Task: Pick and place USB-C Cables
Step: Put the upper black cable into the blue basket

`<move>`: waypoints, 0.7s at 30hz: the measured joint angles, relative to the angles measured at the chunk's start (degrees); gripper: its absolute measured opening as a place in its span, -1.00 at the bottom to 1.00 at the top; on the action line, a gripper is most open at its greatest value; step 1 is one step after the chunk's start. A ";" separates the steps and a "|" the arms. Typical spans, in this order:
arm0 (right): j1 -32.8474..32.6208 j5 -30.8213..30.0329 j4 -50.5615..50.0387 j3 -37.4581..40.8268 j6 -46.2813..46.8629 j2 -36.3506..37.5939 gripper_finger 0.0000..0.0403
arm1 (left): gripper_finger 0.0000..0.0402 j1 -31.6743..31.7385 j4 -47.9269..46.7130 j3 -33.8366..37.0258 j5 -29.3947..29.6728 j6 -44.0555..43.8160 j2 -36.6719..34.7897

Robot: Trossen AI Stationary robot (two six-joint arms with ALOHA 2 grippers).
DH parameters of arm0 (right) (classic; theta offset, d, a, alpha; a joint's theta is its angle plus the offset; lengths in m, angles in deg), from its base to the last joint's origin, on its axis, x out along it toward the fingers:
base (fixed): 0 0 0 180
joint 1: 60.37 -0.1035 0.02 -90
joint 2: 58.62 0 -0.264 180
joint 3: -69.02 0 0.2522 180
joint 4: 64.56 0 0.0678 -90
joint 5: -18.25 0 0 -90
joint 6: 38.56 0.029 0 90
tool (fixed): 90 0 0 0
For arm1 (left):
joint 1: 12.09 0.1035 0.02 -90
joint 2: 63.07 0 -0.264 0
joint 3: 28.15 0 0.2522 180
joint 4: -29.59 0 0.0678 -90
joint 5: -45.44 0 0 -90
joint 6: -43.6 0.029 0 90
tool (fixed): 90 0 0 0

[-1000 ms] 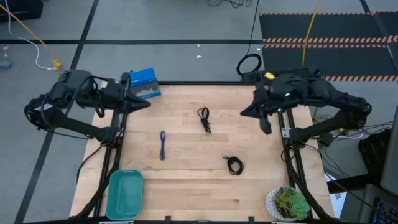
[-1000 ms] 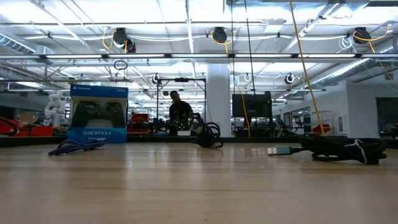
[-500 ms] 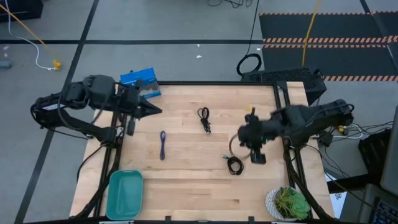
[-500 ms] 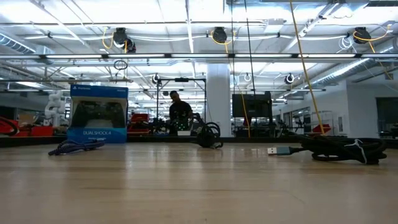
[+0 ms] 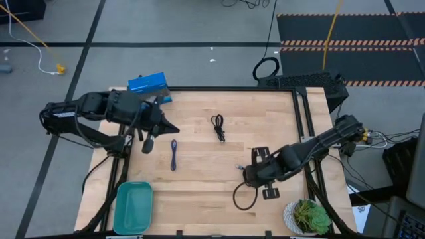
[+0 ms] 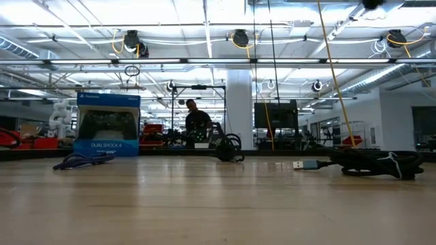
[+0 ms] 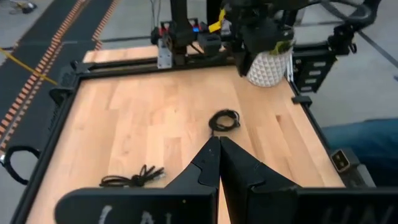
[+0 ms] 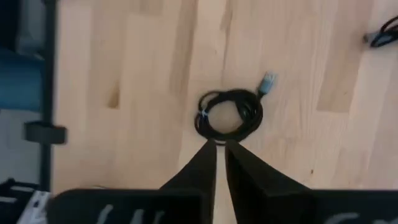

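Observation:
Three cables lie flat on the wooden table. The coiled black one with a silver plug (image 8: 230,115) sits just ahead of my right gripper (image 8: 219,146), which hovers above it with fingers just starting to open; in the high view that gripper (image 5: 251,174) covers most of the coil. The long black bundle (image 5: 218,127) lies toward the far middle. The blue-purple cable (image 5: 173,154) is left of centre. My left gripper (image 5: 174,127) is shut, above the table's left part, just far-left of the blue-purple cable.
A blue game-controller box (image 5: 149,85) stands at the far left corner. A teal tray (image 5: 133,206) sits at the near left, and a potted plant (image 5: 307,216) at the near right. A big black cord ring (image 5: 265,68) lies on the floor beyond the far edge.
My right arm has swung from the far right side toward the near edge and come down to well above the coiled black cable. My left gripper has moved out over the table, toward the right and near edge, closer to the blue-purple cable. The cables have stayed put.

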 joint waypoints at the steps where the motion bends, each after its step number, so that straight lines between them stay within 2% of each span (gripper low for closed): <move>1: -0.12 0.22 0.30 1.24 0.00 -0.30 -0.81 | -0.96 -0.34 0.00 0.00 0.01 0.01 0.35; 13: 1.29 7.63 22.02 21.10 -0.12 -0.48 -0.46 | -0.96 -3.17 0.10 -0.02 0.04 0.66 1.68; 21: 2.14 8.96 28.91 27.66 -0.53 -0.49 -0.40 | -0.96 -3.18 0.30 -0.02 0.04 0.66 2.63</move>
